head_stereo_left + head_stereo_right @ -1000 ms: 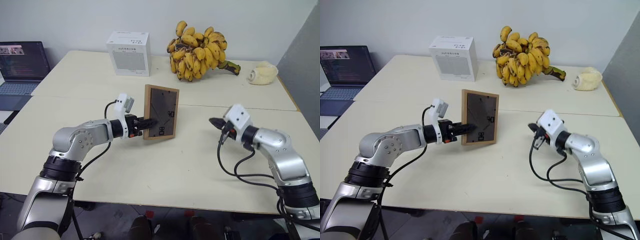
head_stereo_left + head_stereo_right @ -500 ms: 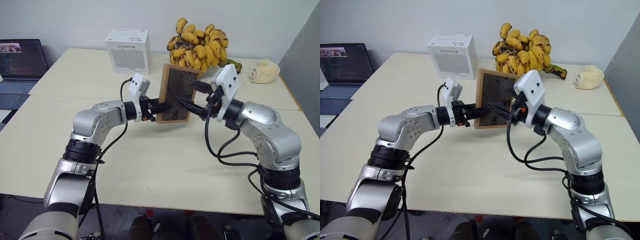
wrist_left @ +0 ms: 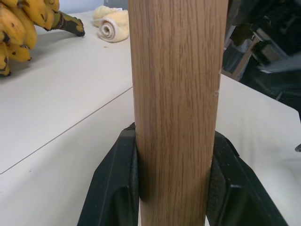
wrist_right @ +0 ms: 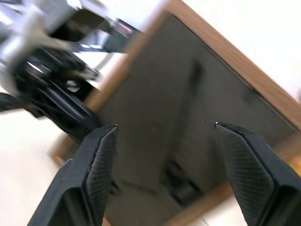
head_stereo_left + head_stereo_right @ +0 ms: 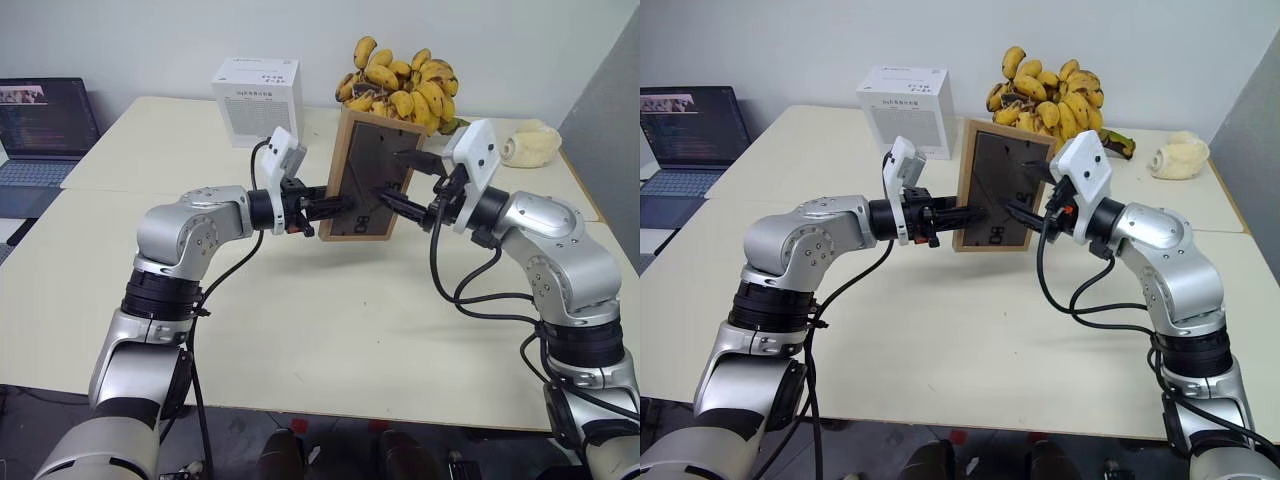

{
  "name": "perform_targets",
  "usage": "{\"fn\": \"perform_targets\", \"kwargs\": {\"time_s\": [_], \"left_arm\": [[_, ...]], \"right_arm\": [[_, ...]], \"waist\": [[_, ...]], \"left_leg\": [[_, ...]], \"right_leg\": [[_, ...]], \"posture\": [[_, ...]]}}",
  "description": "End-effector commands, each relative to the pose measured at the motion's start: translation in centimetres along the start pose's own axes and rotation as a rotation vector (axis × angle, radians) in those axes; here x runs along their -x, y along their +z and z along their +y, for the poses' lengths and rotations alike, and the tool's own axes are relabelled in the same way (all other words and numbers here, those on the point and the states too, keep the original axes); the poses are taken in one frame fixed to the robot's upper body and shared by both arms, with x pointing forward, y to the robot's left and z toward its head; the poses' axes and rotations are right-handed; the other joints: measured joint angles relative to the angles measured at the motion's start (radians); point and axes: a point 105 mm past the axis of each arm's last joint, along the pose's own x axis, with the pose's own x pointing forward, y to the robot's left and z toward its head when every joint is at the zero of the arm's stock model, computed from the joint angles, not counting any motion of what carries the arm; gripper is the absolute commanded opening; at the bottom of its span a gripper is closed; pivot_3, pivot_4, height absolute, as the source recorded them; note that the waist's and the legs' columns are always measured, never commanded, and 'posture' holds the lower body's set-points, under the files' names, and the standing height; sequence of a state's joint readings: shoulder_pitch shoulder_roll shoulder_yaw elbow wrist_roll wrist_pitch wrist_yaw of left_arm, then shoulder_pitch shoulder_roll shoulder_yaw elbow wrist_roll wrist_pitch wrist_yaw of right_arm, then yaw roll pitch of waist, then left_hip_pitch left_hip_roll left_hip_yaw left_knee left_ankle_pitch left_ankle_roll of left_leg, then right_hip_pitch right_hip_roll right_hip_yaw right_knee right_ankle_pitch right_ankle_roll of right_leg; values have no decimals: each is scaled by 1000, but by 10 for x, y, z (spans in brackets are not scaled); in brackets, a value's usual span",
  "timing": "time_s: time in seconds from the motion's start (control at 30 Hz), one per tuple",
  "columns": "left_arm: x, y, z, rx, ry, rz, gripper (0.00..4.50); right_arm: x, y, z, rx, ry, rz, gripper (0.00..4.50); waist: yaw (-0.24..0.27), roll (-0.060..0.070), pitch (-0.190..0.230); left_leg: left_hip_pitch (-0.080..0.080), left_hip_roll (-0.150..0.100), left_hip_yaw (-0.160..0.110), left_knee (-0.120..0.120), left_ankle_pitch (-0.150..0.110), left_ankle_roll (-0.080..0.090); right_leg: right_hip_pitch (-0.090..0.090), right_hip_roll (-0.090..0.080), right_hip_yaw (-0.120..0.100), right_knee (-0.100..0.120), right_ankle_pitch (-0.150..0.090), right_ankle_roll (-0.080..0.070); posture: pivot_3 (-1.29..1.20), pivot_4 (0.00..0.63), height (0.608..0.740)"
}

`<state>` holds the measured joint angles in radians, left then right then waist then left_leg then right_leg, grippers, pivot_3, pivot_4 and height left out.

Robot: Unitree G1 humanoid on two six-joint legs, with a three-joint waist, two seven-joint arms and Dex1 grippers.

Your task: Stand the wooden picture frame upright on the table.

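1. Since the picture frame [image 5: 368,176] is rigid light wood with a flat dark back panel, it should handle as a stiff, fairly light thing; its front likely carries a pane, so I'd treat it as breakable if dropped
2. It hangs in the air above the surface [image 5: 300,330], tilted, back panel toward the robot, between the two arms and in front of the bananas [image 5: 395,85]
3. Its smooth edges could slip or swivel in a narrow pinch, so the thick wooden rim is the safest place to take hold
4. Left gripper [image 3: 171,188] does just that: in the left wrist view its fingers [image 3: 117,186] are clamped on either face of the frame's side edge
5. Right gripper [image 4: 164,150] has its fingers [image 4: 244,169] spread apart with nothing between them, pointing at the back panel, probably to reach the fold-out stand, a small hinged part needing a gentle pull
6. White box [image 5: 257,101], laptop [image 5: 45,130] and rolled towel [image 5: 525,146] sit well apart
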<state>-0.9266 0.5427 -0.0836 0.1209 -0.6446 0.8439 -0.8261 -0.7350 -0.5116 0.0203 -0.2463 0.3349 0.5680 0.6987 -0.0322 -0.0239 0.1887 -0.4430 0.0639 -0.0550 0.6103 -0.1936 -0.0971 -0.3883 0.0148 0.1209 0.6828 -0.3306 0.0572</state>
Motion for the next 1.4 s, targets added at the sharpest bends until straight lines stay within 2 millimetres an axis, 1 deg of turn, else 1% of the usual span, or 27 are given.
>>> {"fn": "perform_targets", "kwargs": {"time_s": [0.03,0.13,0.27,0.33,0.43,0.53,0.67,0.83,1.03,1.07,1.1,1.17,1.2,1.3,1.4], "left_arm": [[-1,31,-14,-95,-40,-78,1303],[-8,30,-12,-92,-41,-78,1303],[-17,25,-6,-84,-35,-71,1303],[-20,23,-1,-78,-26,-65,1303],[-20,19,15,-65,19,-53,1303],[-17,20,29,-49,60,-54,1303],[-13,26,38,-54,81,-62,1303],[-15,35,34,-55,53,-80,1303],[-20,37,26,-67,19,-81,1303],[-20,37,25,-68,17,-81,1303],[-20,38,24,-67,14,-83,1303],[-20,39,23,-65,11,-86,1303],[-20,39,22,-65,10,-85,1303],[-18,33,22,-66,11,-68,1303],[-15,26,26,-51,30,-49,1303]], "right_arm": [[-5,18,5,29,9,-76,3452],[-17,29,17,6,31,-125,3452],[-28,43,25,-21,35,-185,3452],[-30,48,28,-32,34,-205,3452],[-28,51,30,-42,28,-214,3452],[-20,45,29,-53,6,-194,3452],[-12,36,24,-73,-32,-163,3452],[-10,31,22,-75,-55,-145,3452],[-14,30,14,-62,-76,-139,3452],[-13,30,13,-63,-81,-138,3798],[-13,30,10,-48,-89,-131,3903],[-14,29,8,-5,-93,-112,4333],[-13,29,7,16,-92,-102,4458],[-10,24,4,79,-87,-56,4458],[0,16,3,178,-54,17,4458]], "waist": [[0,0,0],[0,0,0],[0,0,0],[0,0,0],[0,0,0],[0,0,0],[0,0,0],[-1,0,0],[-1,0,0],[-1,0,0],[-1,0,0],[-2,0,0],[-2,0,0],[-1,0,0],[-1,0,0]], "left_leg": [[0,0,0,0,0,-1],[0,0,0,0,1,-2],[0,0,-1,1,2,-2],[0,0,-1,2,2,-2],[0,-1,-2,3,2,-2],[0,-1,-2,3,2,-1],[0,-1,-2,3,2,0],[0,-1,-2,3,2,0],[1,-1,-2,4,3,1],[1,-1,-2,4,3,1],[1,-1,-2,4,3,1],[2,-1,-2,4,3,1],[2,-1,-3,4,4,1],[2,-1,-2,5,4,1],[2,-1,-2,4,4,1]], "right_leg": [[0,0,0,0,0,0],[0,0,0,0,0,0],[0,0,-1,3,0,0],[0,0,-1,5,0,0],[0,0,-1,7,0,0],[-1,0,-1,8,0,0],[-1,0,-2,9,0,0],[-1,0,-2,11,0,0],[-1,0,-2,13,0,0],[-1,0,-2,14,0,0],[-1,0,-2,14,0,0],[-1,0,-2,14,0,0],[-1,0,-2,15,0,0],[-1,0,-2,15,0,0],[-1,0,-2,15,0,0]], "posture": [[0,150,740],[0,150,740],[0,150,740],[0,150,740],[0,150,740],[0,150,740],[0,150,740],[0,150,740],[0,150,740],[0,150,740],[0,150,740],[0,150,740],[0,150,740],[0,150,740],[0,150,740]]}}
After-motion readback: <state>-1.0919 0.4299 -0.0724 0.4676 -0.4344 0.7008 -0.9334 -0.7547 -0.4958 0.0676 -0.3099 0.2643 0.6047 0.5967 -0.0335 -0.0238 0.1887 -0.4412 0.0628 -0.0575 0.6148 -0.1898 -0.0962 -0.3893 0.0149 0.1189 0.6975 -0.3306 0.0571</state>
